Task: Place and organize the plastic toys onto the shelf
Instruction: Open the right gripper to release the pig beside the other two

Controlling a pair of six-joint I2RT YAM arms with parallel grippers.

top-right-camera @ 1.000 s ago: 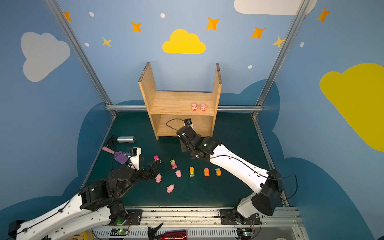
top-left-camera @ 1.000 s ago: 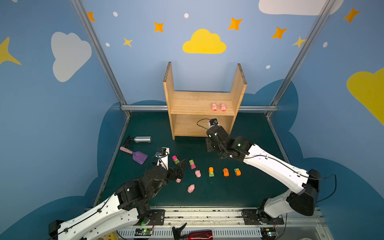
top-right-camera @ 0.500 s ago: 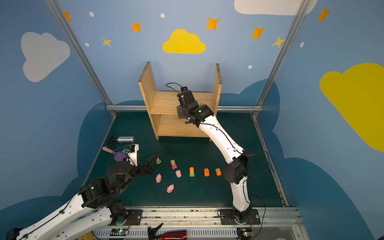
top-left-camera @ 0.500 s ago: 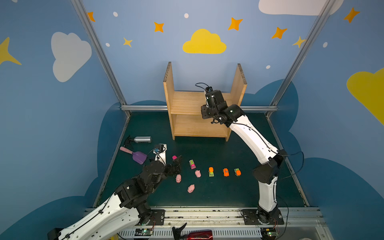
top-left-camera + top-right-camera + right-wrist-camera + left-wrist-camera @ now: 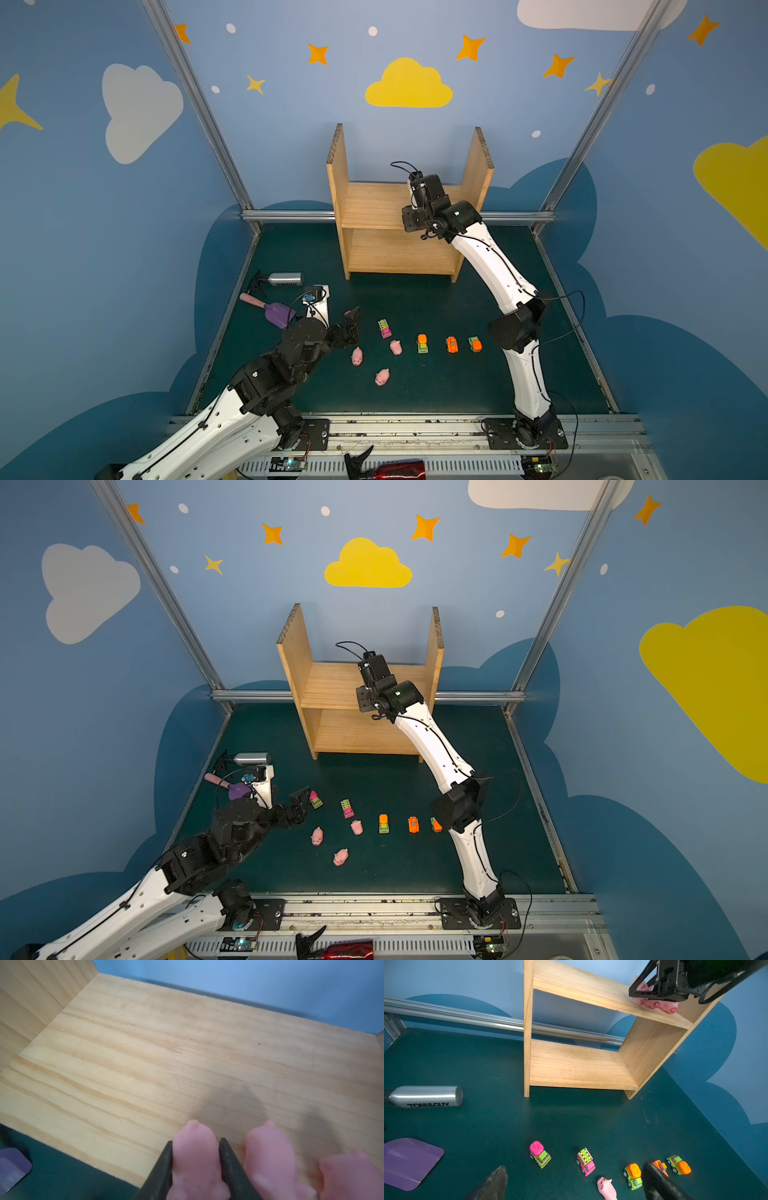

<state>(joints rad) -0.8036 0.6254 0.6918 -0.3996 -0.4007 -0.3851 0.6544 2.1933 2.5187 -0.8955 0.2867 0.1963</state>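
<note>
The wooden shelf (image 5: 374, 203) stands at the back of the table. My right gripper (image 5: 196, 1140) is over its upper board (image 5: 166, 1053), opening around a pink pig (image 5: 194, 1151). Two more pigs (image 5: 270, 1147) (image 5: 349, 1169) stand beside it near the front edge. On the table lie three pigs (image 5: 357, 356) (image 5: 395, 347) (image 5: 382, 376) and a row of toy vehicles (image 5: 385, 328) (image 5: 422, 343) (image 5: 451, 344) (image 5: 475, 343). My left gripper (image 5: 305, 802) is open well above the table, next to a pink-topped green vehicle (image 5: 316, 800), holding nothing.
A silver bottle (image 5: 284, 279) lies on its side at the left, with a purple scoop (image 5: 276, 312) just in front of it, both behind my left arm. An aluminium rail (image 5: 291, 215) runs along the back edge behind the shelf.
My right arm has risen from in front of the lower board to the upper board, bringing a pig beside the two there. My left gripper has shifted back towards the pink-topped vehicle.
</note>
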